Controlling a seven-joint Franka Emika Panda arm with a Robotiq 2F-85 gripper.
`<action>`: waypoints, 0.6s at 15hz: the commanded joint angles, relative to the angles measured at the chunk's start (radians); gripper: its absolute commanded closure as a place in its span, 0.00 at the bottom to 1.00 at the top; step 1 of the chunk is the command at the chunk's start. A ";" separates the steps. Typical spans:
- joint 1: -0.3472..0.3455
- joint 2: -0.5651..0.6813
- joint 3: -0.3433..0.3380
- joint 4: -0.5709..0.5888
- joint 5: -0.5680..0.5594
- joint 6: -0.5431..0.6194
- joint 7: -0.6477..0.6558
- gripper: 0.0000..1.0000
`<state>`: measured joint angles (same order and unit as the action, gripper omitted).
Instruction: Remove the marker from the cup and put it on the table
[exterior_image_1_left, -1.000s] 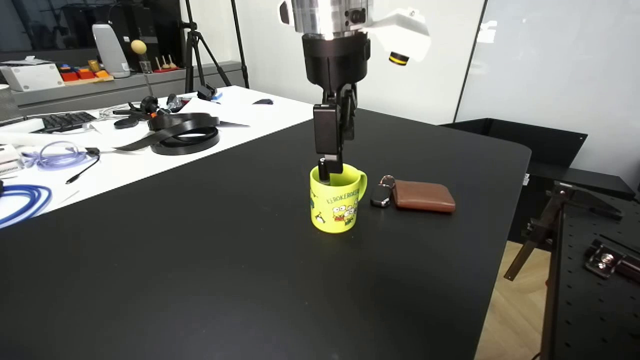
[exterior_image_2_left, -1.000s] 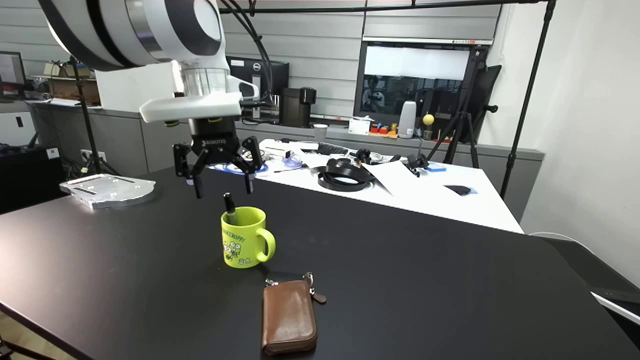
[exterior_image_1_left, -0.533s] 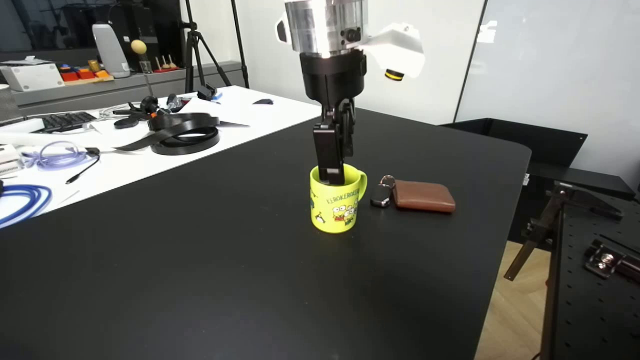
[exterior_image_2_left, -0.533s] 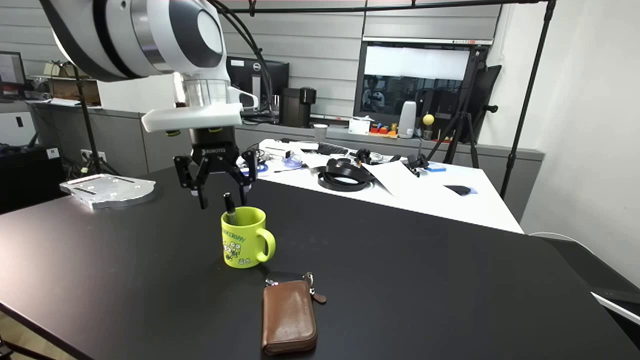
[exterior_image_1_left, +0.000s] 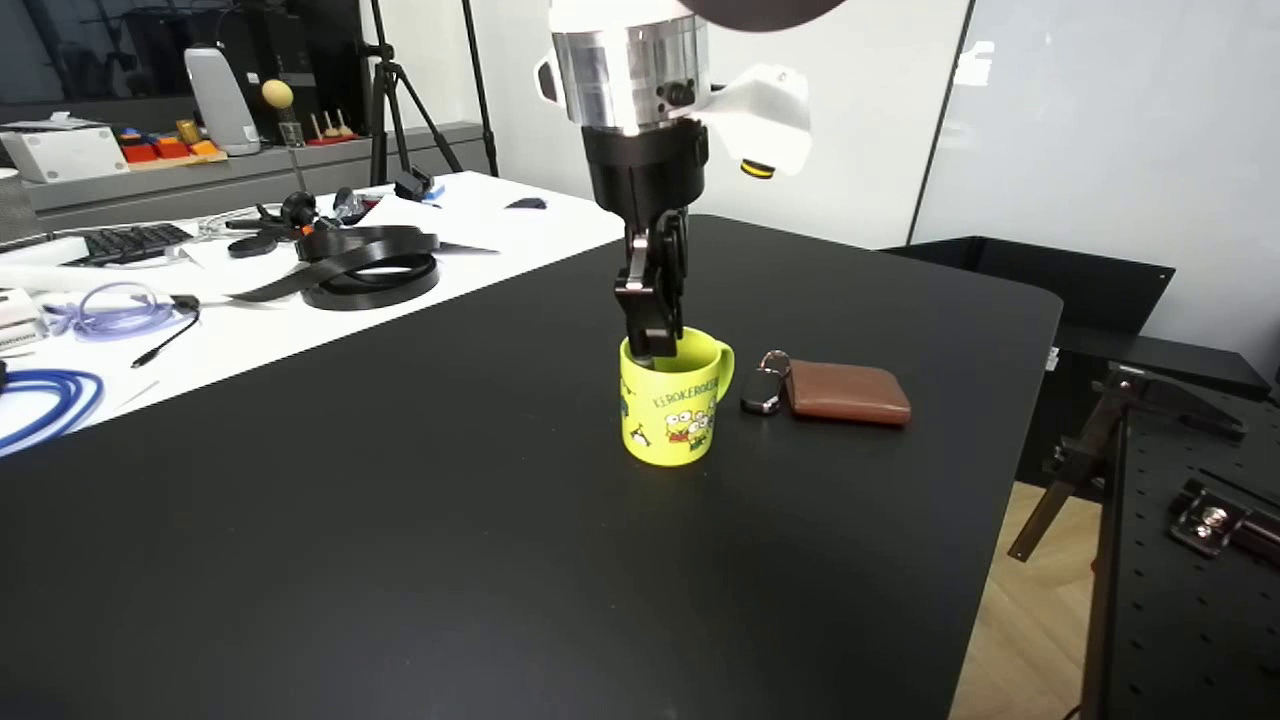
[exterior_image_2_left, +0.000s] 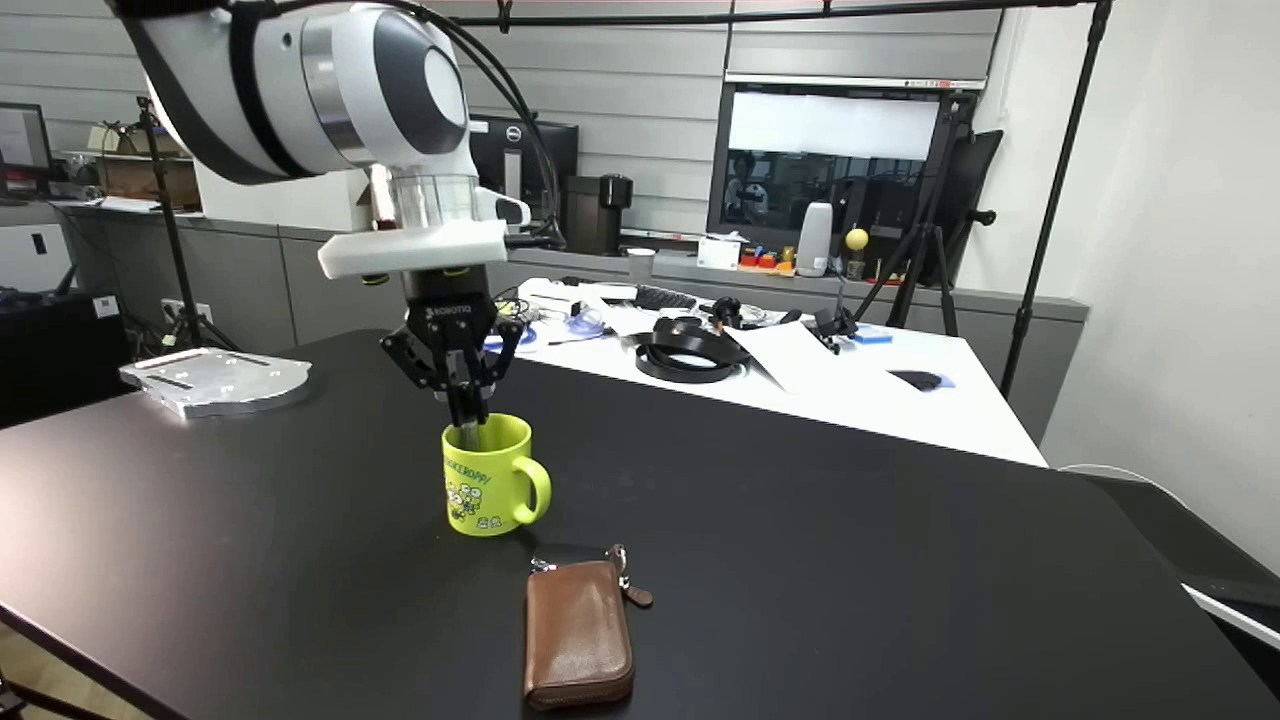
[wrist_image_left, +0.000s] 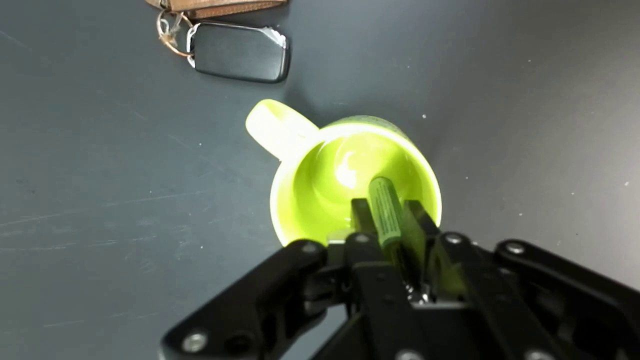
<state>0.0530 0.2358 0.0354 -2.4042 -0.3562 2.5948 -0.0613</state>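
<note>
The yellow-green cup (exterior_image_1_left: 668, 430) stands upright on the black table (exterior_image_1_left: 400, 540), its handle (exterior_image_2_left: 538, 490) out to one side. Inside it leans the marker (wrist_image_left: 386, 210), whose pale labelled barrel shows in the wrist view. Its black cap end is mostly hidden between the fingers, and only a light section (exterior_image_2_left: 469, 436) shows at the rim in an exterior view. My gripper (wrist_image_left: 387, 203) points down at the cup's mouth, its narrowed jaws on either side of the marker. A thin gap seems to show at the fingertips; whether the pads press on the marker is unclear.
Close to the cup's handle lie a black key fob (wrist_image_left: 240, 52) on a ring and a brown wallet (exterior_image_1_left: 848, 393). A silver plate (exterior_image_2_left: 220, 380) rests on the table's far side. Beyond it, a white table (exterior_image_2_left: 850, 390) carries cables and black straps.
My gripper has come down to the cup's mouth. Its jaws, wide apart before, have drawn in close around the marker. Cup, wallet and key fob have not moved.
</note>
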 joint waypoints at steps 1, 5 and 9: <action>0.024 0.051 -0.016 0.059 -0.015 0.001 0.015 1.00; 0.033 0.069 -0.015 0.084 -0.006 -0.011 0.006 0.74; 0.035 0.050 -0.012 0.074 0.000 -0.016 -0.001 0.53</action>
<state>0.0751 0.2895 0.0316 -2.3471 -0.3558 2.5958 -0.0633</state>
